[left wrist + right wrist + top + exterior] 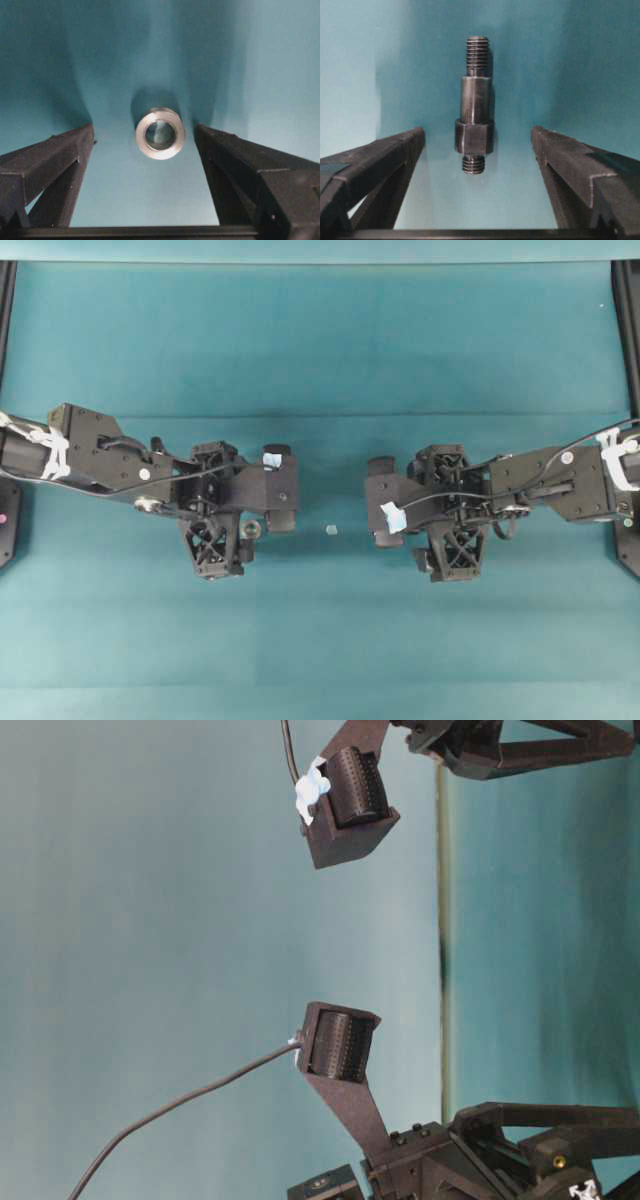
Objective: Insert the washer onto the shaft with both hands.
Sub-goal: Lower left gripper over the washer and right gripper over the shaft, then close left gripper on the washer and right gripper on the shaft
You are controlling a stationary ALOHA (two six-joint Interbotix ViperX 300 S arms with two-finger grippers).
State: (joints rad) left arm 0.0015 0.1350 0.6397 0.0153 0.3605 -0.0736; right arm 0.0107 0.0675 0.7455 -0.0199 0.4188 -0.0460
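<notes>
Overhead view: shaft not visible, probably tucked under right gripper (455, 515). Washer (252, 530) in view beside left gripper's fingers, just a small grey ring, hole visible. Small pale fleck (331, 530) between grippers too tiny to identify. Both arms cut off at side edges. Table-level view: neither part visible, arms cropped top and bottom. Wrist views: fingers (55, 165) cropped by bottom and side edges, washer slightly soft-focus.
</notes>
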